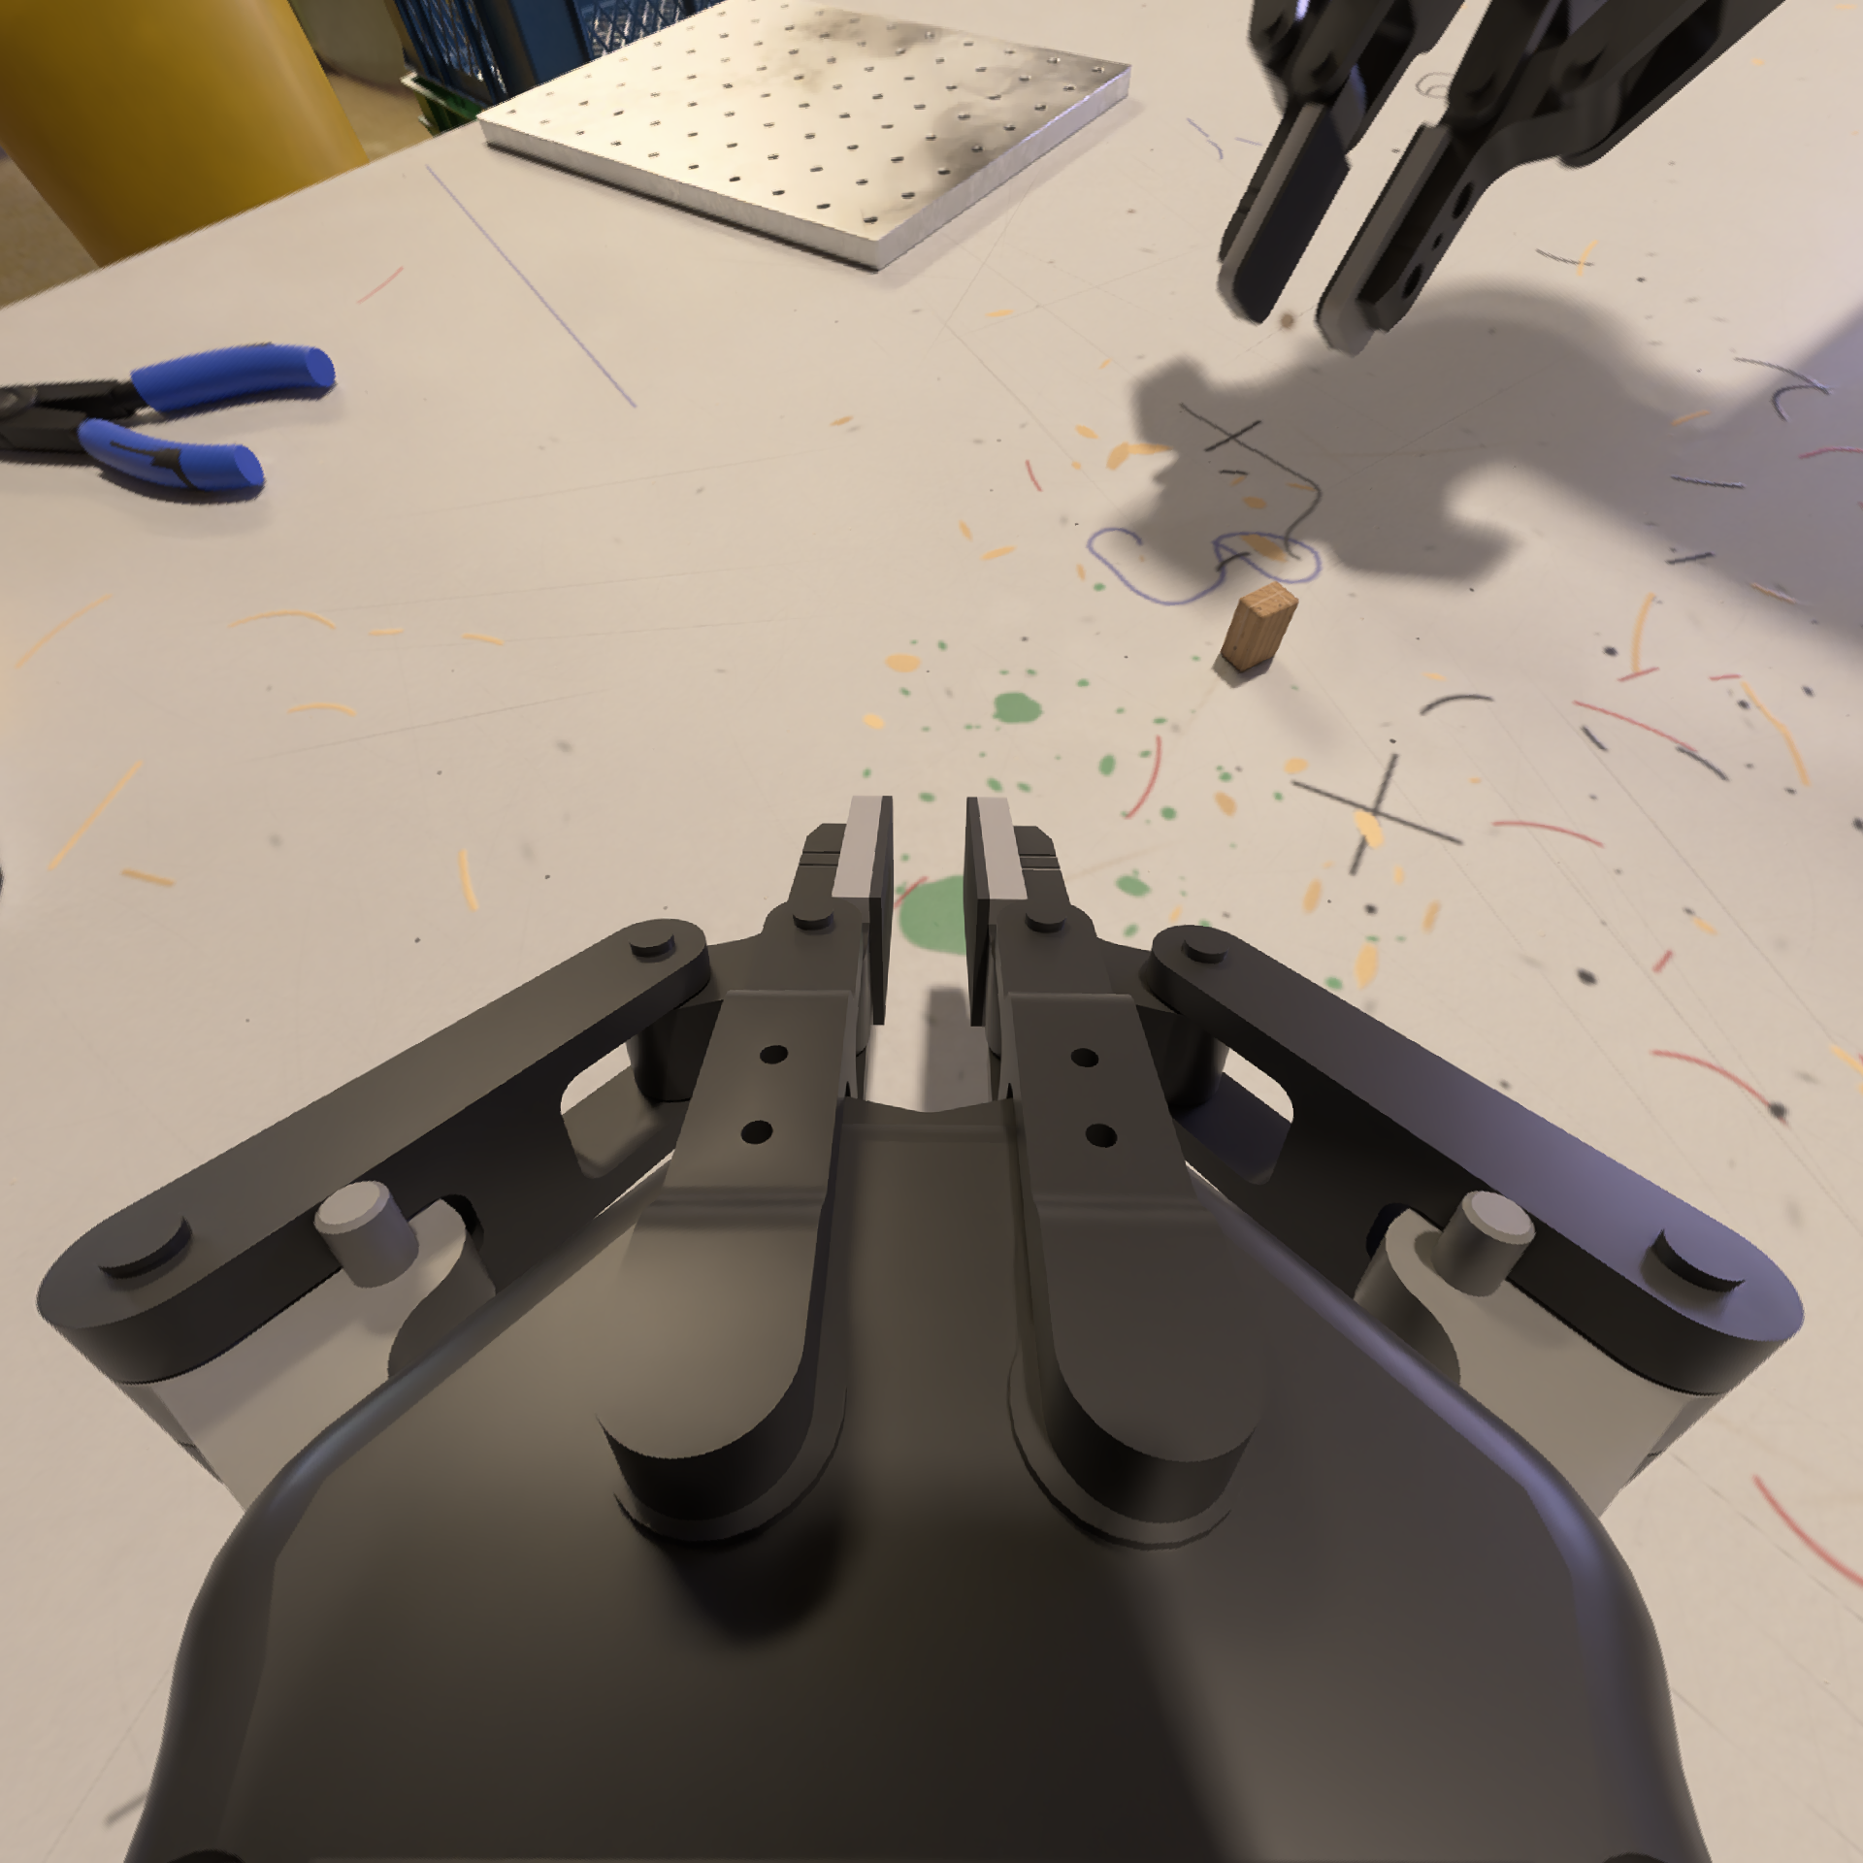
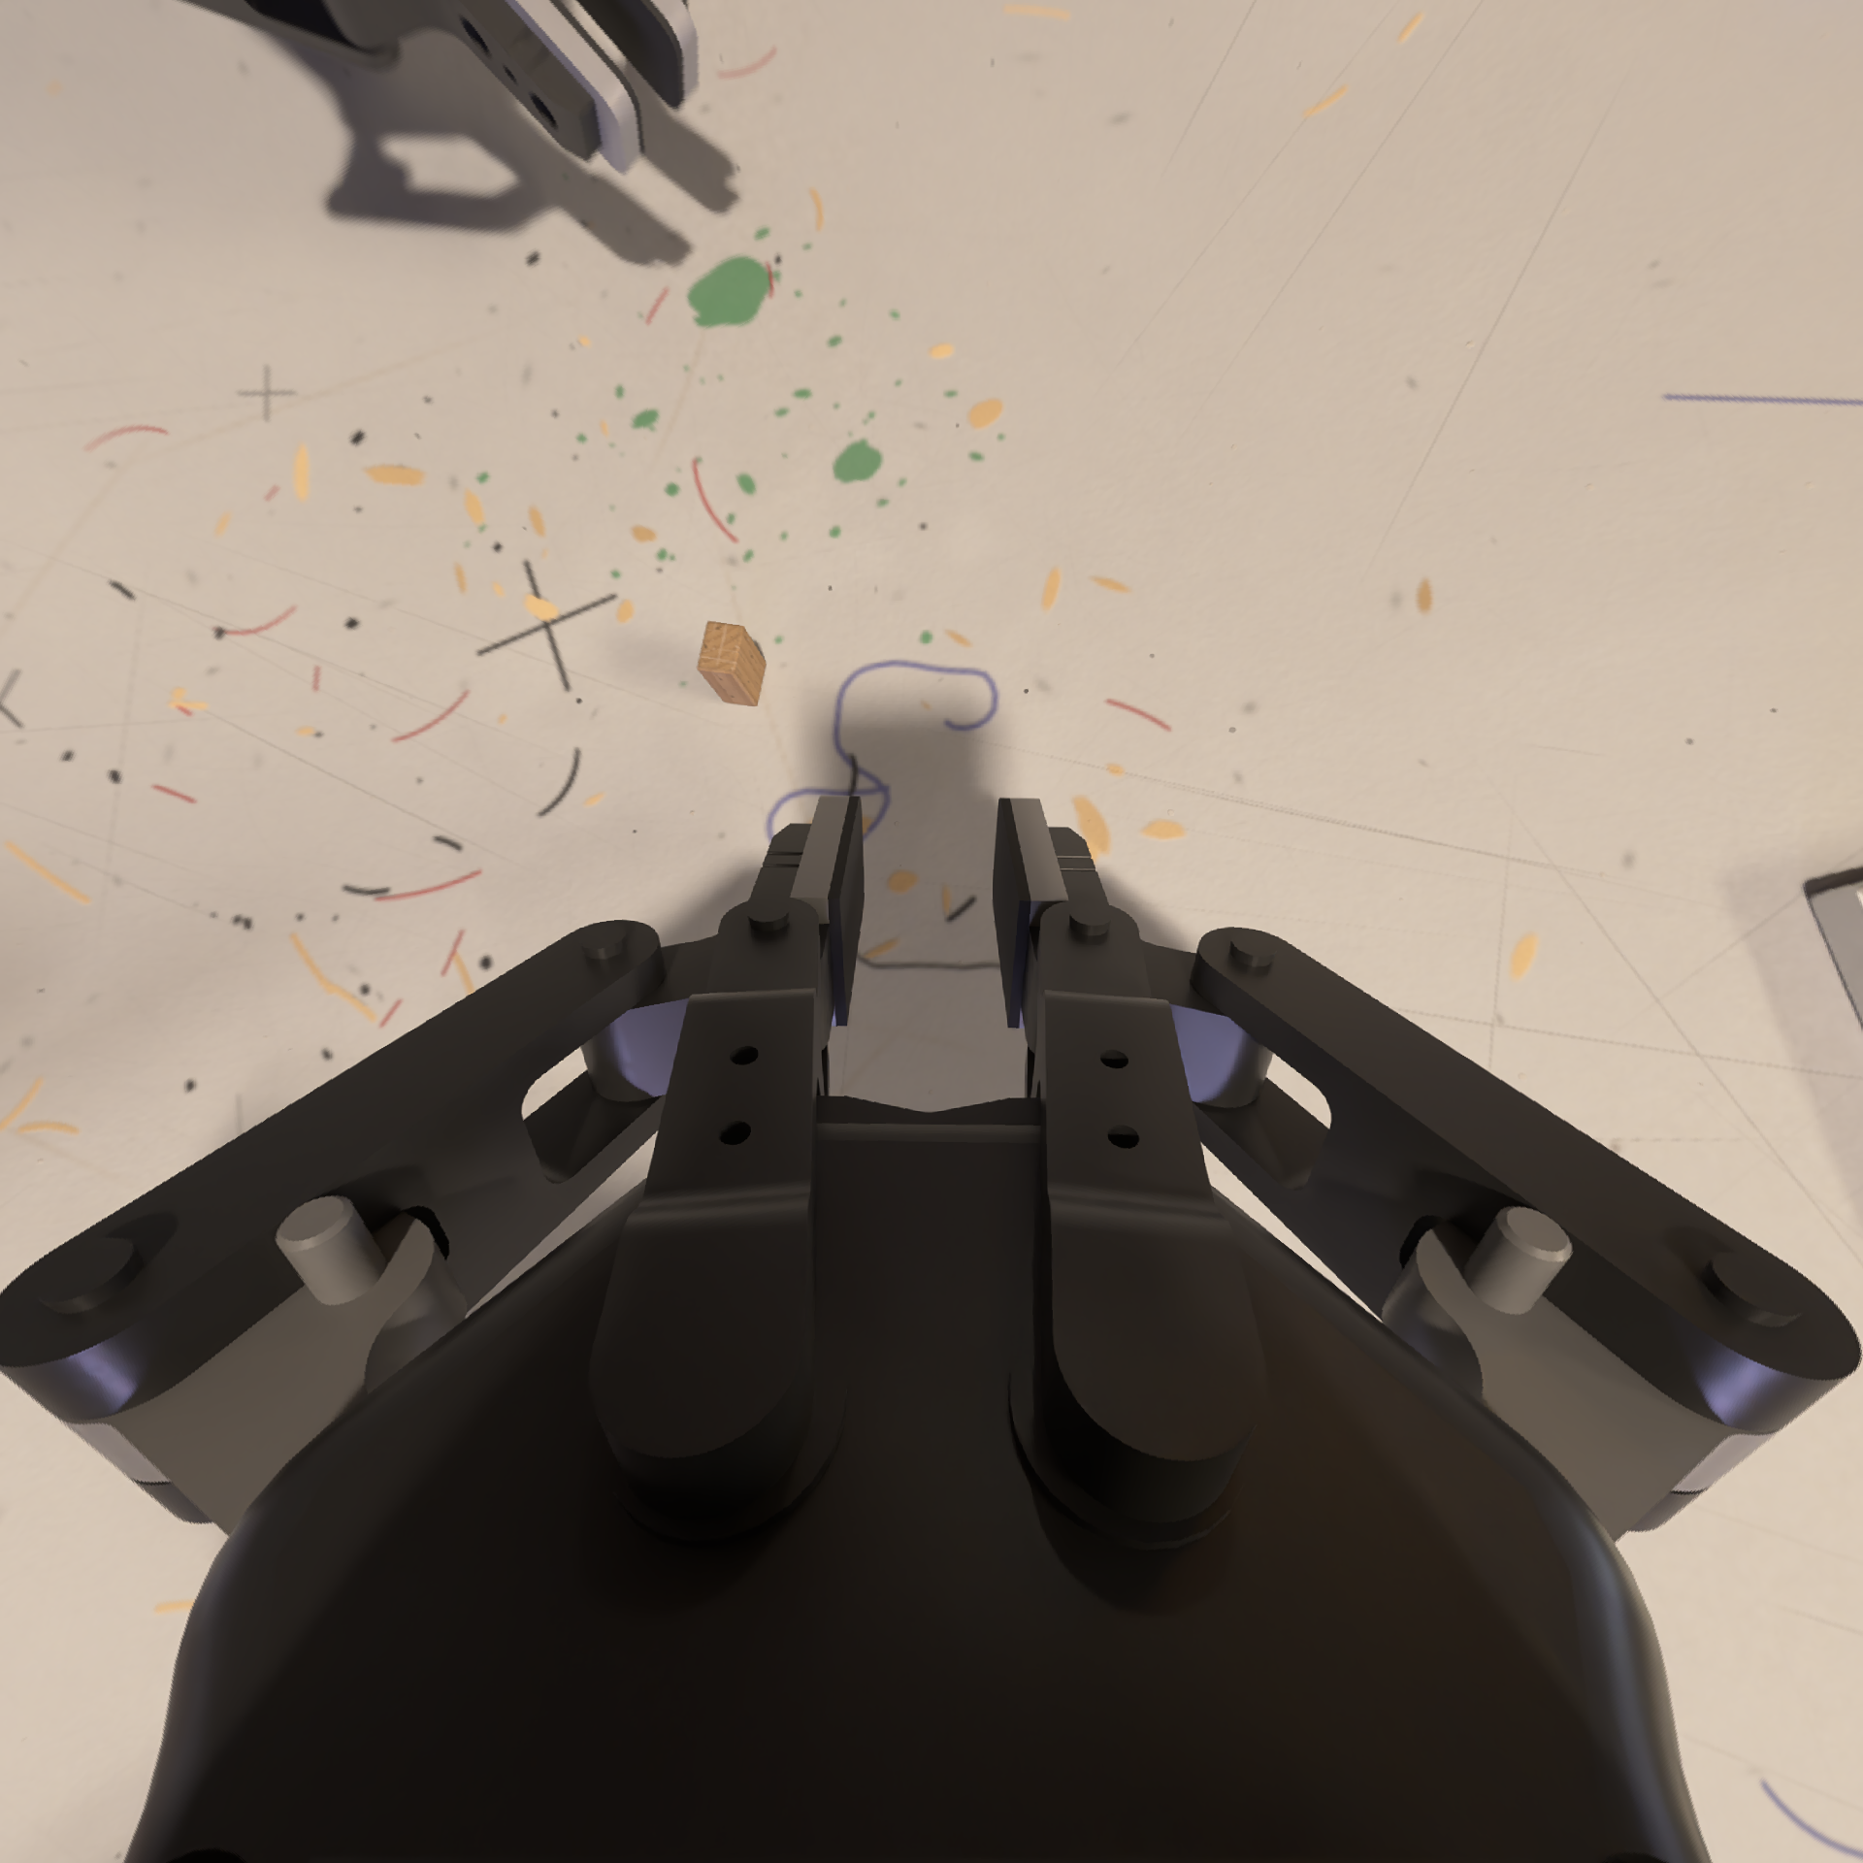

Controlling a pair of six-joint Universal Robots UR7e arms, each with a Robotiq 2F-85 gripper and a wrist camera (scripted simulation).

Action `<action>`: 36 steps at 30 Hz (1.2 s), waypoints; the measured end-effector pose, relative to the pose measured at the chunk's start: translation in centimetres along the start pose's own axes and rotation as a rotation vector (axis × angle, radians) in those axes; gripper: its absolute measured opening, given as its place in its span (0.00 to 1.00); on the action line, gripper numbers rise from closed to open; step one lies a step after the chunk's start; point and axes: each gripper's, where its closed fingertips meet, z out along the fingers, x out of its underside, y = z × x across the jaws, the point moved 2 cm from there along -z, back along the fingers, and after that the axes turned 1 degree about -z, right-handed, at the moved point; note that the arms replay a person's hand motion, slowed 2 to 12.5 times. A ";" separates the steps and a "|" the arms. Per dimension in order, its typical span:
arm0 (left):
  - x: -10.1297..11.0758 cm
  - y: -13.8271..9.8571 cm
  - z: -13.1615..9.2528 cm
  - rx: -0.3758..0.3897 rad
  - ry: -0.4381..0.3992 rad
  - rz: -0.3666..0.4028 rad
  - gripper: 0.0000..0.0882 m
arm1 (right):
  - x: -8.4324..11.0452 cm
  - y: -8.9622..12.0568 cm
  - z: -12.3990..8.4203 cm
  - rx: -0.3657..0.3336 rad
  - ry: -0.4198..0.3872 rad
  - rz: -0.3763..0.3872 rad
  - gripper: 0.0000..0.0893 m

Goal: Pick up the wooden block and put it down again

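Note:
A small wooden block (image 1: pixel 1258 627) stands alone on the paint-speckled table (image 1: pixel 605 625), touched by neither gripper. In the right wrist view the block (image 2: pixel 732 662) lies ahead and to the left of my right gripper (image 2: pixel 929 817), whose jaws stand a little apart with nothing between them. That gripper (image 1: pixel 1300 318) hangs above the table beyond the block in the left wrist view and casts a shadow by it. My left gripper (image 1: pixel 929 812) is empty with a narrow gap between its pads, short of the block and to its left. It also shows in the right wrist view (image 2: pixel 645 116).
A perforated metal plate (image 1: pixel 806 121) lies at the far side of the table; its corner shows in the right wrist view (image 2: pixel 1835 938). Blue-handled pliers (image 1: pixel 171 413) lie at the left. A yellow object (image 1: pixel 151 101) and a blue crate (image 1: pixel 484 40) stand beyond the table's edge.

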 end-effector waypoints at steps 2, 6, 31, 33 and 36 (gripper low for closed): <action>-0.1 -0.1 -0.1 -0.005 -0.009 0.021 0.14 | 0.1 -0.1 0.7 0.007 0.031 -0.008 0.27; -0.3 -0.4 -0.3 -0.017 -0.040 0.059 0.14 | 0.8 -0.8 1.4 0.053 0.111 -0.019 0.27; -1.0 -0.2 -0.7 -0.023 -0.107 0.072 0.14 | 0.8 -1.2 0.7 0.077 0.156 -0.037 0.50; -1.0 -0.1 -0.8 -0.030 -0.111 0.067 0.14 | 0.3 -1.0 0.6 0.076 0.121 -0.037 0.49; -1.2 0.0 -0.8 -0.041 -0.122 0.060 0.14 | -0.8 -0.3 0.4 0.063 0.049 -0.048 0.46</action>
